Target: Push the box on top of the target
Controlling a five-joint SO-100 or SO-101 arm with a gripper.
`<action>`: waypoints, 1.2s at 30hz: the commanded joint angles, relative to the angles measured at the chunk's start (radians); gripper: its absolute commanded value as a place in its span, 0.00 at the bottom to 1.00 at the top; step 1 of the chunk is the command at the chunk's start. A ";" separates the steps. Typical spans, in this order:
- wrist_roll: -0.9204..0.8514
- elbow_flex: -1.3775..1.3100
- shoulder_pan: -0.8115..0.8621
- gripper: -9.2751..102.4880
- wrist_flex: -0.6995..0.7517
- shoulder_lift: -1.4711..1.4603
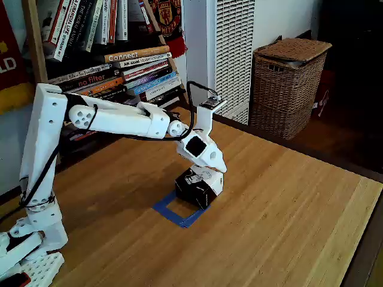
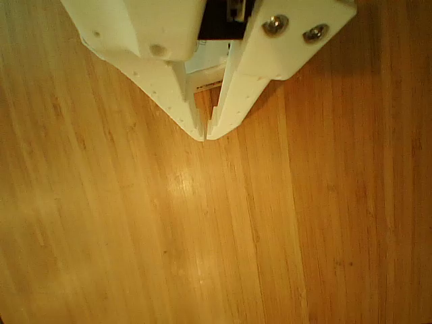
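In the fixed view the box, black-sided with a white printed top, sits on the wooden table. It overlaps the far right corner of the target, a blue tape square whose near and left edges show. My white gripper points down at the box's right end, touching or nearly touching it. In the other view the gripper slants down toward bare wood, its fingertips pressed together with nothing between them.
A wicker basket stands beyond the table's far edge at the back right. A bookshelf full of books lies behind the arm. The arm's base is at the left front. Bare wood stretches to the right and front of the box.
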 commanded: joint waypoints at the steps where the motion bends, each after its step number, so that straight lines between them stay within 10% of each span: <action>1: -0.008 -0.002 -0.002 0.08 -0.005 0.043; 36: -0.021 0.147 -0.009 0.08 0.017 0.152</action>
